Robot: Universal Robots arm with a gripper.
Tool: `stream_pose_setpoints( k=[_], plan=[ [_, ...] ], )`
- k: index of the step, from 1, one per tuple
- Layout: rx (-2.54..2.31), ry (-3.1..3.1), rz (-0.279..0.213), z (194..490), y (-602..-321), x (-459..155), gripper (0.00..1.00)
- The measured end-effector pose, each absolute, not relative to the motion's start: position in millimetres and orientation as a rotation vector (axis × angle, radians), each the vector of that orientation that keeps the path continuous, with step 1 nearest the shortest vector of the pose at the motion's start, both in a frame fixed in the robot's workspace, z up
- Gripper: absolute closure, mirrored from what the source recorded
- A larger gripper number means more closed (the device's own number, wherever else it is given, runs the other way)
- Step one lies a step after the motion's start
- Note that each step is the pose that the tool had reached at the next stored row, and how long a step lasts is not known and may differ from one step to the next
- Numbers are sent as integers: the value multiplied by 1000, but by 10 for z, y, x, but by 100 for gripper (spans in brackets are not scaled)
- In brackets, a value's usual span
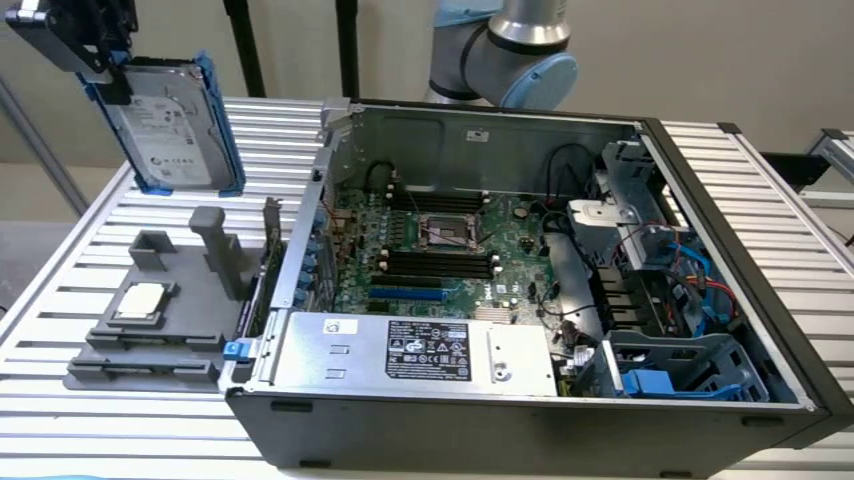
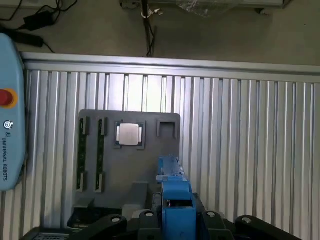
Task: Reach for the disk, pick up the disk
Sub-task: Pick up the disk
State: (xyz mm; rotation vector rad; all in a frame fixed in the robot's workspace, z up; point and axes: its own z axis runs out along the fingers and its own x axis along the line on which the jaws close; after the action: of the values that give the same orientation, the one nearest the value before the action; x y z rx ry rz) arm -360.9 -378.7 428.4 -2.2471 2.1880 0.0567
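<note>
Already the black gripper (image 1: 114, 82) is clamping the top edge of the flat silver-grey hard drive in its bright blue plastic carrier, the disk (image 1: 174, 125), so the jaws are closed on it rather than standing free. The disk is hanging straight down from the fingers, its long axis running close to vertical with a slight tilt and its white-labelled face showing in the exterior view. In the wrist view the gripper (image 2: 177, 220) is pinching the blue carrier edge of the disk (image 2: 175, 192) from either side.

Below, well apart from the disk, the grey moulded plastic fixture (image 1: 160, 345) is lying on the slatted aluminium table (image 1: 80, 250), carrying 1 small square silver chip (image 1: 140, 300). To the exterior view's right, the open black computer case (image 1: 534, 425) is sitting just beside the fixture.
</note>
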Motion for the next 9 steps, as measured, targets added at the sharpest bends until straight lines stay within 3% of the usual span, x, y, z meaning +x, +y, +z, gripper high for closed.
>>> stream_pose_setpoints(
  k=[9],
  plan=[
    [-2247, 2188, 59, 4693, -3896, -3202, 67]
  ],
)
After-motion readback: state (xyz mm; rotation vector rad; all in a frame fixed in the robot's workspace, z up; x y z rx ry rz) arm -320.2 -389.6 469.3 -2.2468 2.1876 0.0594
